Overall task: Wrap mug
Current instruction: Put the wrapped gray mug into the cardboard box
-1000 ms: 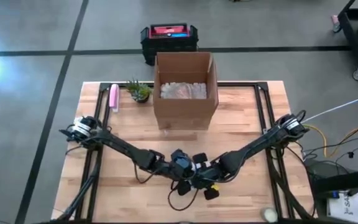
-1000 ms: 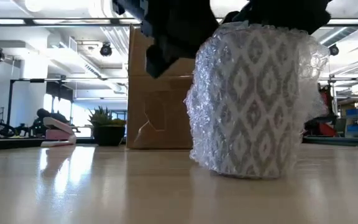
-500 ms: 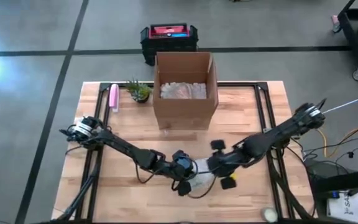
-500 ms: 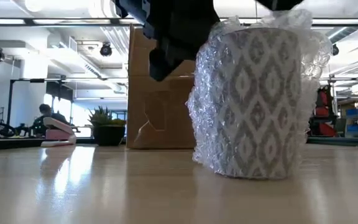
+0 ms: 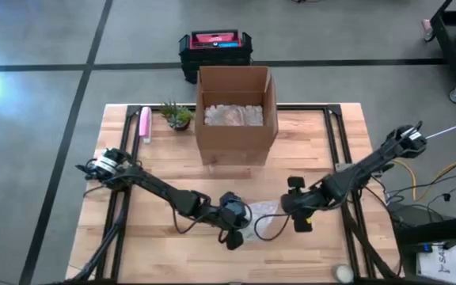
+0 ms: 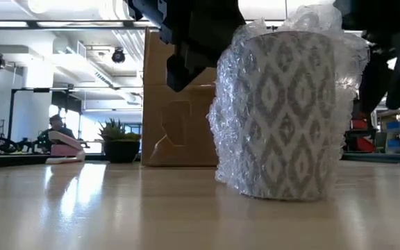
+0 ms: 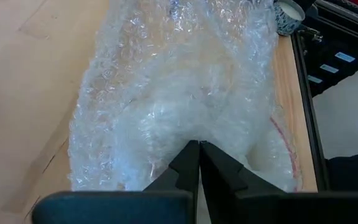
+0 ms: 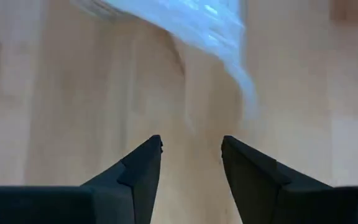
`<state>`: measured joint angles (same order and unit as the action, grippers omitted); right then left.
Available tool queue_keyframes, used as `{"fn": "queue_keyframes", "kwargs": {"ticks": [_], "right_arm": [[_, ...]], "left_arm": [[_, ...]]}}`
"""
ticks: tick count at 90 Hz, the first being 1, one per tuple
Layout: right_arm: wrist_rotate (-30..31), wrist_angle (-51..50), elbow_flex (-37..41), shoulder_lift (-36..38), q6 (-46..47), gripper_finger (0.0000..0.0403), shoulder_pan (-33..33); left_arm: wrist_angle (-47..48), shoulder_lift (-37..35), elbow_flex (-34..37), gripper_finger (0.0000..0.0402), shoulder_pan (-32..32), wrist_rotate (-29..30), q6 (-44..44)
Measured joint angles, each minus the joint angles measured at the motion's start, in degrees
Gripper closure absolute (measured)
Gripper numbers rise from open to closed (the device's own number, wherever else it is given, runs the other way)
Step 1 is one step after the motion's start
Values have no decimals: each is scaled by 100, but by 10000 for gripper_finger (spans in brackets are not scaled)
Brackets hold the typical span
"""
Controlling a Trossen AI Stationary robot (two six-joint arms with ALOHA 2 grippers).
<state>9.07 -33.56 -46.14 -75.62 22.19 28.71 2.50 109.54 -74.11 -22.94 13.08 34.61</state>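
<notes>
A grey mug with a white diamond pattern point(image 6: 287, 114) stands upright on its base on the wooden table, sheathed in clear bubble wrap point(image 5: 261, 222) that bunches above its rim. My left gripper point(image 5: 233, 224) is at the mug's left side, shut on the wrap; in the low view it shows dark at the upper left point(image 6: 193, 42). My right gripper point(image 5: 298, 209) hangs open to the right of the mug, apart from it, with only bare table between its fingers point(image 8: 190, 155). My left gripper pinches a bunched part of the bubble wrap point(image 7: 197, 132) between its two shut fingers, coming from the table's left side. Several layers seem gathered there. The wrap stays around the mug, which rests on the table.
An open cardboard box point(image 5: 236, 111) with packing inside stands at the table's far middle. A small potted plant point(image 5: 178, 116) and a pink item point(image 5: 144, 124) are at the far left. A small round object point(image 5: 340, 271) sits near the front right corner.
My right gripper has drawn away from the wrapped mug, toward the table's right edge and slightly toward the far edge. The mug stays upright in its wrap, with my left gripper still on it.
</notes>
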Motion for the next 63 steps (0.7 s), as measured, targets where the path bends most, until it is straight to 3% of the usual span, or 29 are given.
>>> {"fn": "queue_keyframes", "kwargs": {"ticks": [20, 35, 55, 63], "right_arm": [[786, 1210, -1, -182, -732, 287, -11], [845, 2431, -9, -246, -1336, 319, 0], [98, 3820, -20, -358, -1680, 390, 42], [-94, 4149, -18, -576, -1681, 399, 42]], "left_arm": [[-39, 4, 2, 402, 7, -15, 0], [-93, 7, 2, 402, 7, -22, 12], [-105, 7, 2, 402, 24, -33, 42], [-107, 7, 2, 402, 42, -39, 44]]}}
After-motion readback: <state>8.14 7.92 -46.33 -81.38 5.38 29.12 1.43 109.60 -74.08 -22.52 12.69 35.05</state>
